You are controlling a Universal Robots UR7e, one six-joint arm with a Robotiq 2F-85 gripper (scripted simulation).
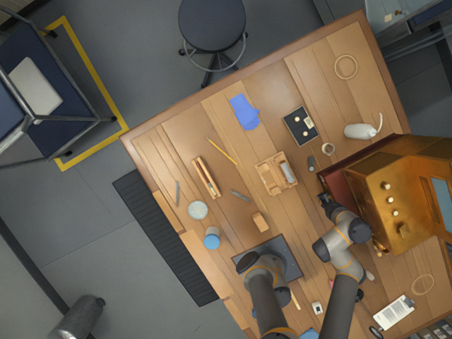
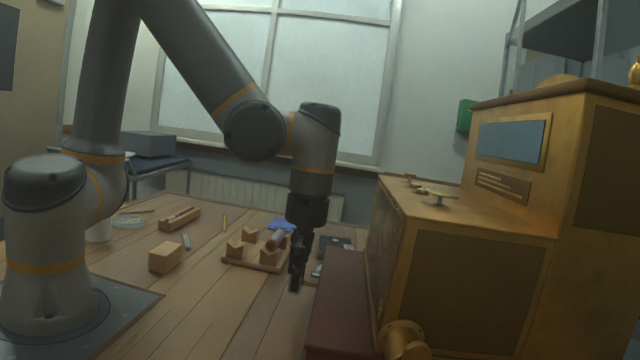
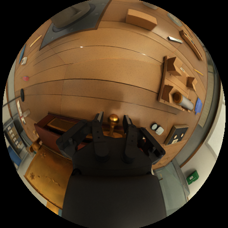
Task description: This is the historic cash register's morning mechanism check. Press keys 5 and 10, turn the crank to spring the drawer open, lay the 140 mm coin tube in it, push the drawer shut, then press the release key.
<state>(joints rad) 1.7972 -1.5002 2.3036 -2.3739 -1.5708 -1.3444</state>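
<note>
The brass cash register (image 1: 405,197) stands at the bench's right side with its dark red drawer (image 2: 340,295) pulled out toward the arm. The drawer's brass knob (image 3: 113,118) sits at its front edge, and my open, empty gripper (image 3: 113,117) hovers just above that knob, fingers on either side of it in the wrist camera. The coin tube (image 1: 287,172) lies in its wooden cradle (image 1: 275,177) on the bench, left of the drawer. Round keys (image 1: 390,199) line the register's top. The crank (image 2: 404,340) sticks out low on the register's near side.
The arm's base plate (image 1: 270,259) sits near the bench's front edge. A wooden block (image 1: 260,222), a tool tray (image 1: 206,177), a pencil (image 1: 221,151), a blue glove (image 1: 245,112) and a dark box (image 1: 301,126) lie spread over the bench. A stool (image 1: 211,25) stands beyond the bench.
</note>
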